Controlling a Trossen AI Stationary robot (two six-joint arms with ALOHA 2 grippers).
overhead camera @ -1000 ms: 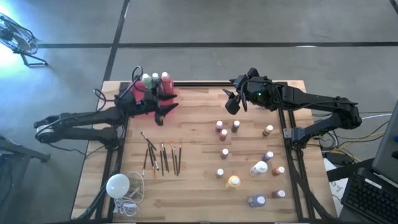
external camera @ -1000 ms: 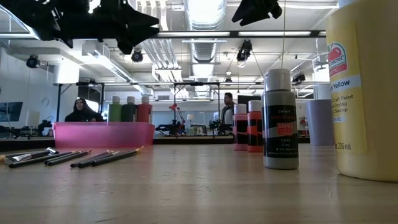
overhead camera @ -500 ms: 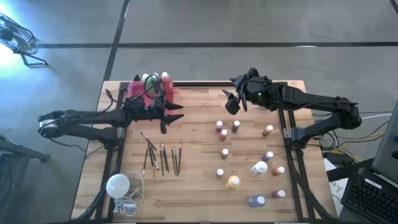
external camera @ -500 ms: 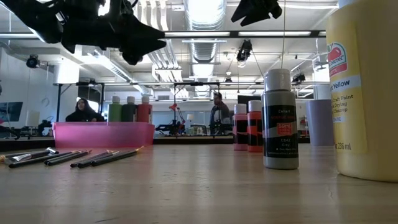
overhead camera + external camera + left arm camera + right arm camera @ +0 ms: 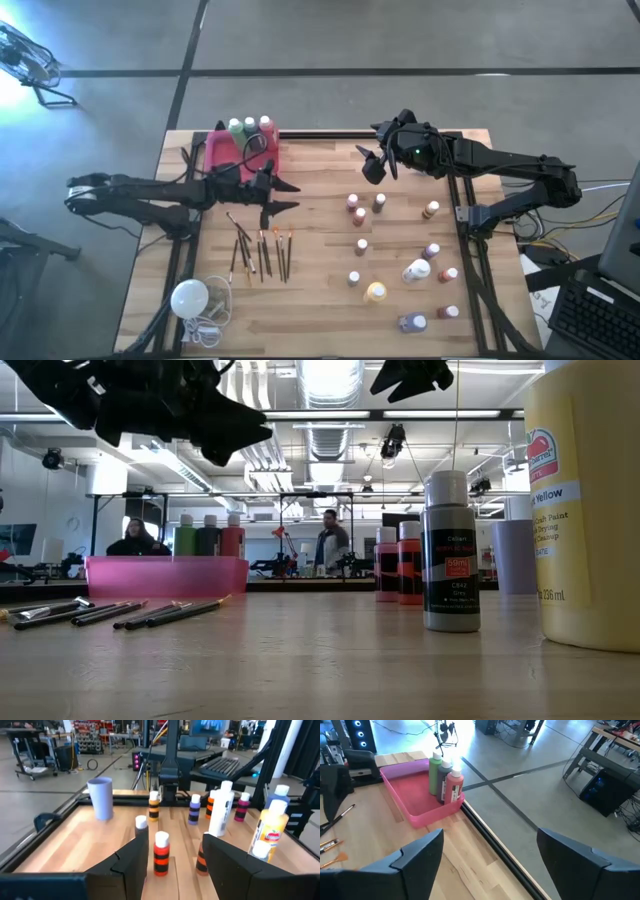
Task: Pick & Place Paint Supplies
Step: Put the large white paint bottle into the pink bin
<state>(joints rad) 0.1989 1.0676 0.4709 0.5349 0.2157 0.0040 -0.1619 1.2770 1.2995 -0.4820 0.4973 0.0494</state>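
Paintbrushes [image 5: 260, 252] lie on the counter [image 5: 320, 210] just below the left claw [image 5: 281, 196] — handles running across its reach. It hangs open and empty, nearer them than the right claw [image 5: 378, 163], which is open too.

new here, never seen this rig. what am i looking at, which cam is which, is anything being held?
Two dark robot arms work at a wooden table. One camera looks straight down on it, one sits at table-top height, and one rides on each wrist.

A pink tray at the far edge holds three bottles. Paintbrushes lie in a loose row, more small paint bottles are scattered beside them, and a white bulb sits at the near corner.

The left hand is open and empty in the air, between tray and brushes. The right hand waits above the table's far side, also open. Nothing is held.
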